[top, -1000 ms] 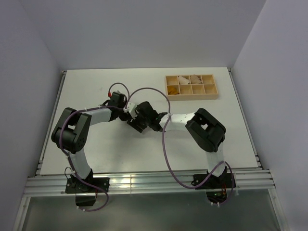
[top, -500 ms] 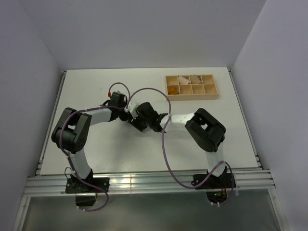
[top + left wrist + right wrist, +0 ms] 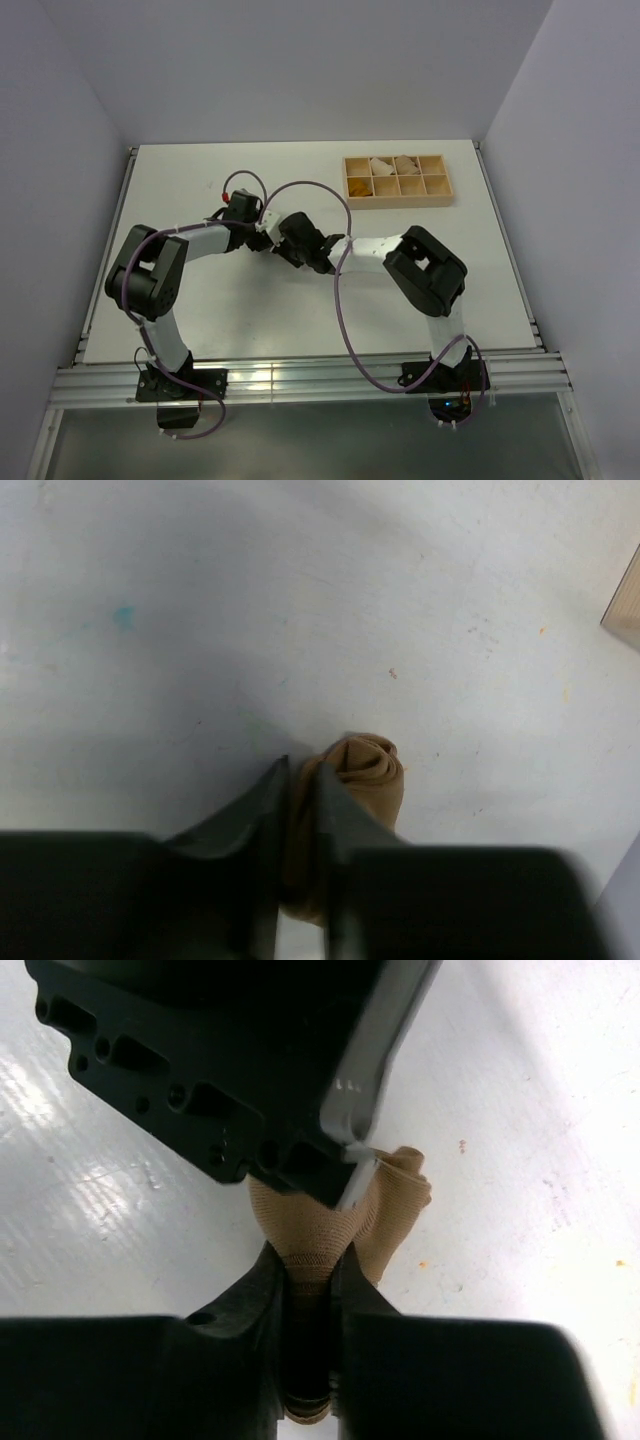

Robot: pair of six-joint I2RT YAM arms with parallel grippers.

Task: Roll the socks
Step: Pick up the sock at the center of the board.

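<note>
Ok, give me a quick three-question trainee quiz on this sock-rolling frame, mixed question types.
1. True or false: the left gripper and the right gripper are both shut on the tan sock.
2. Where does the wooden tray sit on the table? A) near left corner B) far right area C) between the arm bases
3. How many tray compartments hold pale bundles?

Key: 1 true; 2 B; 3 two.
</note>
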